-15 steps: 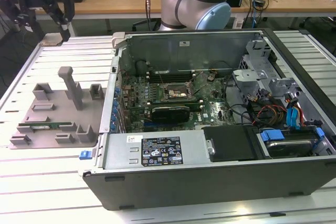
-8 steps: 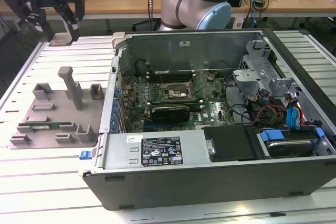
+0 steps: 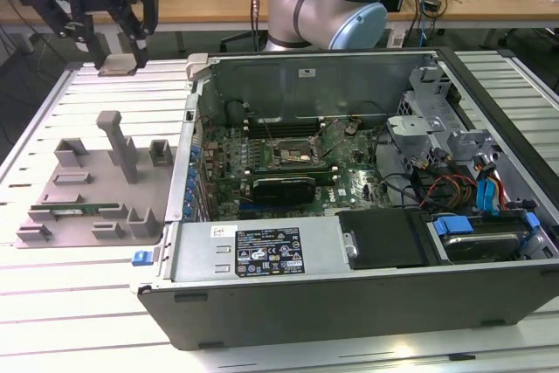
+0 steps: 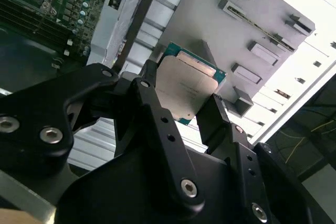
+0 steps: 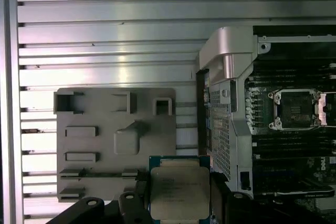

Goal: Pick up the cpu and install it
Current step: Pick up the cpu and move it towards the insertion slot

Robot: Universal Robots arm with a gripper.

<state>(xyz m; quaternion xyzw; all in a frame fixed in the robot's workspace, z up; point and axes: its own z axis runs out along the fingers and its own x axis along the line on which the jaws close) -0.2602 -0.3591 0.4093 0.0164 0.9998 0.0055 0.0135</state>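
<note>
In the exterior view, your gripper (image 3: 120, 58) hangs high over the far part of the table (image 3: 87, 303), at the exterior view's left, fingers clamped on the cpu (image 3: 117, 65). It is well apart from the cpu socket (image 3: 293, 148) inside the open computer case (image 3: 349, 303). The case's side wall (image 3: 199, 85) stands between them, and a low crossing would likely knock the chip against it. Below, the gray holder tray (image 3: 96, 207) carries an upright post (image 3: 118, 141), another snag if you descend here.

In the second wrist view, the fingers (image 4: 152, 103) pinch the chip by two opposite edges only. I judge a bump could twist it or let it slip.

In the first wrist view, the socket lies open with memory slots close on both sides, so room to settle looks tight.
</note>
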